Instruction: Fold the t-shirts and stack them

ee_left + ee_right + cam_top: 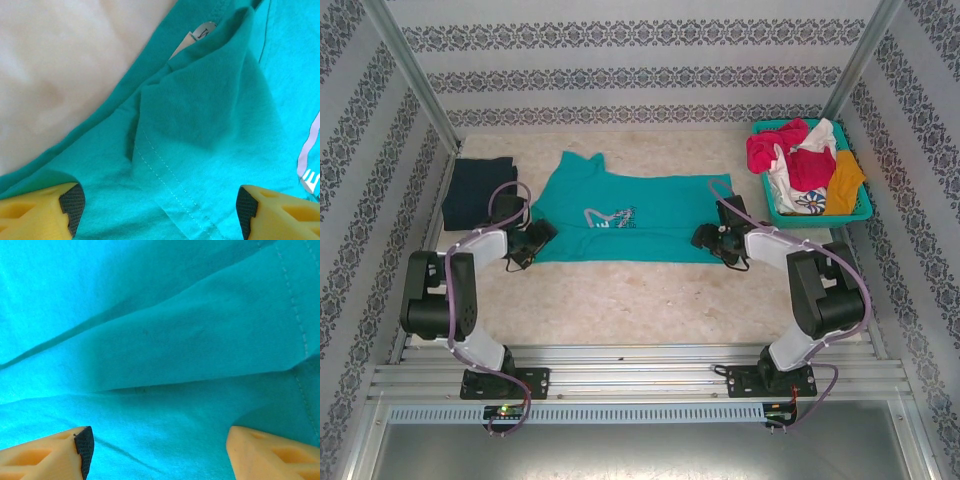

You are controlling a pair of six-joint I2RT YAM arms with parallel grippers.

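Left tool [540, 240] and right tool [704, 237] gape at near corners of the teal t-shirt [620, 215], perhaps touching; bare table [620, 300] nearer.

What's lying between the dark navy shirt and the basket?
In the top view, the teal t-shirt lies spread between the navy shirt and the basket.

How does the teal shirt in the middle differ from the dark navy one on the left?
The teal shirt lies spread out flat; the navy shirt looks folded into a compact rectangle. The teal shirt carries a whitish print; the navy shirt looks plain. Both rest on the table.
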